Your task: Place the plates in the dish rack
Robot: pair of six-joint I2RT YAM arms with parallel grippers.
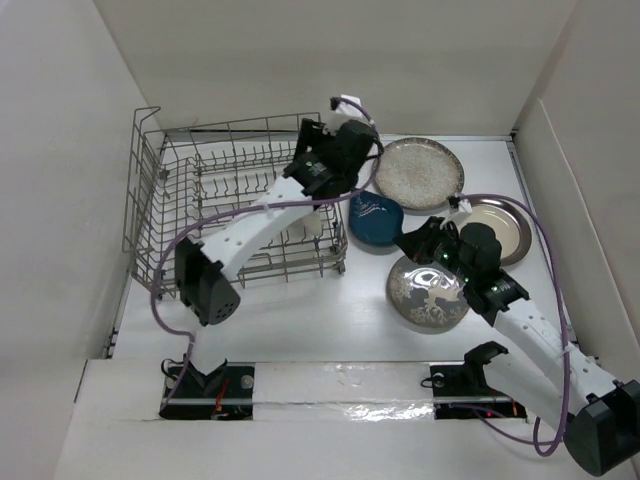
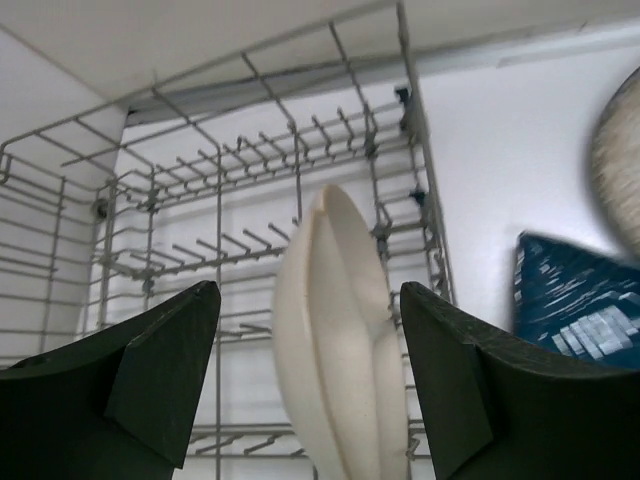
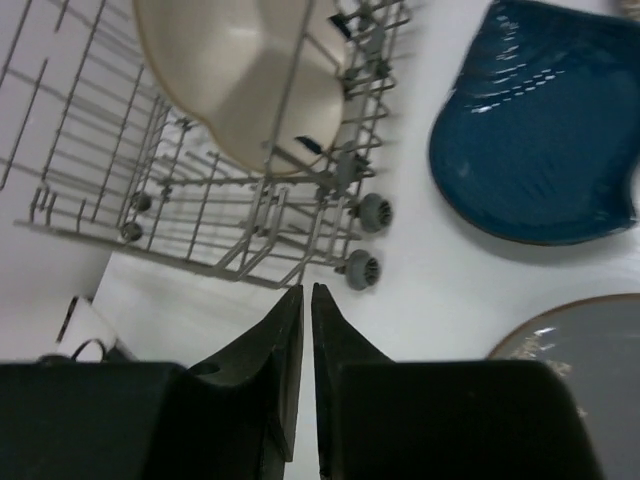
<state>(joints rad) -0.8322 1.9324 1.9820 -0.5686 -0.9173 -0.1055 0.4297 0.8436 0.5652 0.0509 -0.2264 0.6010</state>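
well, the step in hand looks like letting go of the cream three-section plate inside the dish rack. the left gripper stands released: its two dark fingers sit wide apart with the plate on edge between them, and a gap of wire and white table shows on either side, so neither pad appears to touch it. to do this well, i would make sure the plate is propped by the upright tines before moving, then draw the gripper straight back along the plate's own plane, because a sideways drift could tip it.

the right gripper is clenched, with only a thin slit between its tips, and it grips nothing. it hangs over bare table. the rack's wheeled corner lies just ahead of the tips and to their left. the dark blue teardrop dish lies ahead to the right, and the grey plate with white deer design is close on the right.

the speckled grey-beige plate and the silver-rimmed cream plate lie flat on the table, outside the rack, waiting to be loaded.
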